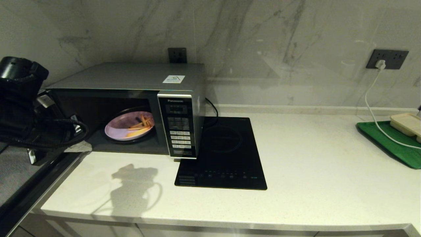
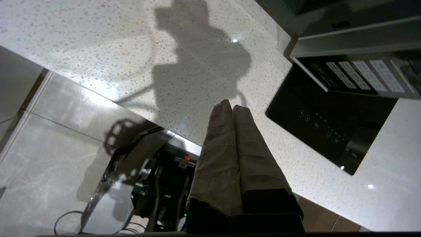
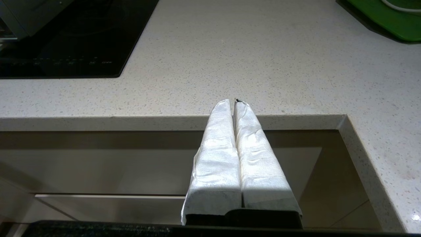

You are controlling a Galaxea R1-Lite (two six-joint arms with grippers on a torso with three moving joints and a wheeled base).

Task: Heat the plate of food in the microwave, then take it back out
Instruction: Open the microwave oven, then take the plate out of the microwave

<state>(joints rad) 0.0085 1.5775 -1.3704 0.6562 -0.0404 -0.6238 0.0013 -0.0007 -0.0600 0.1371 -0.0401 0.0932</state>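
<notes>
Sitting inside the open microwave [image 1: 131,108] ready for heating, the plate of food [image 1: 129,129] waits while the left pincer [image 2: 232,107] hangs pressed together above the bench [image 1: 296,164] edge, right pincer [image 3: 234,102] likewise closed and idle.

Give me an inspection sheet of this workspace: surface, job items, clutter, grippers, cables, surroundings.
Surface: pale speckled counter, bare in the middle.
Job's things: microwave at the back left, door open; plate of food sits inside it, fries on top.
Clutter: black induction hob right of the microwave, partly under its corner; green tray at the far right, carrying a beige tray.
Grippers: left gripper with jaws shut, empty, above the counter's front edge; right gripper with jaws shut, empty, at the front edge.
Cables: white cable from the wall socket across the green tray; black lead behind the microwave.
Surroundings: marble wall.
</notes>
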